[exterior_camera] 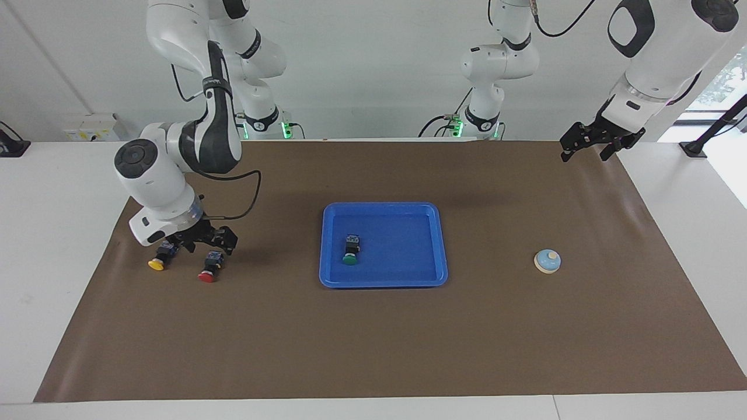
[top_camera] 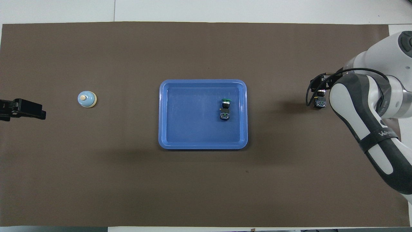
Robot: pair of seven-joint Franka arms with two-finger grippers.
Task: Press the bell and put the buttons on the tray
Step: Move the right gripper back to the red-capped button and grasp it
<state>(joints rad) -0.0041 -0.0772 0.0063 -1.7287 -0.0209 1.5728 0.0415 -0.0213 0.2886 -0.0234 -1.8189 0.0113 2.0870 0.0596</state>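
Right gripper low over the mat at the right arm's end of the table, above the red button, fingers spread, gripping nothing. Both buttons lying on their sides on the mat, just beside each other, caps pointing away from the robots; yellow one nearer the table's end.

Green button lying in the tray, on the side toward the right arm's end, cap pointing away from the robots, apart from the rim. Tray at mid-table.

Bell upright on the mat toward the left arm's end, well apart from the tray.

Left gripper waiting, raised over the mat at the left arm's end, fingers apart, empty.
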